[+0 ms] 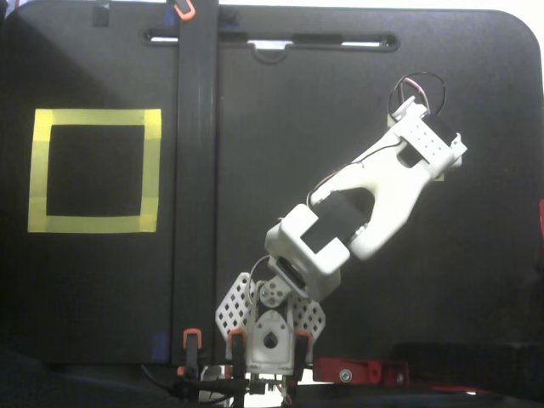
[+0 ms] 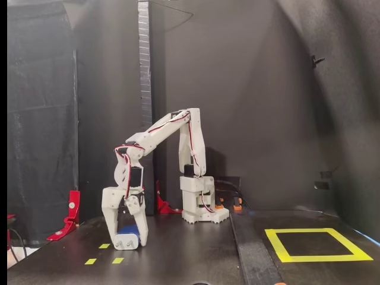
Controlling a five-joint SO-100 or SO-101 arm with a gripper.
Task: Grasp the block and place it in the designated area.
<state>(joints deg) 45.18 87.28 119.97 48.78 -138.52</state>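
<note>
Between pincer (image 2: 126, 237) fingers: blue block (image 2: 128, 237).

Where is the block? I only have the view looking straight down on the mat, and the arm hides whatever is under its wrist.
Observer: In the fixed view from the table's side, the block lies on the mat between the fingers of the gripper.
Operator: Is it lifted?
Observer: No, it rests on the mat, and both fingertips reach down to the surface beside it.
Operator: Are the fingers gripping it?
Observer: They stand close on either side of it, but contact cannot be made out.
Operator: Is it near the designated area?
Observer: No. The designated area is far to the right in that view.
</note>
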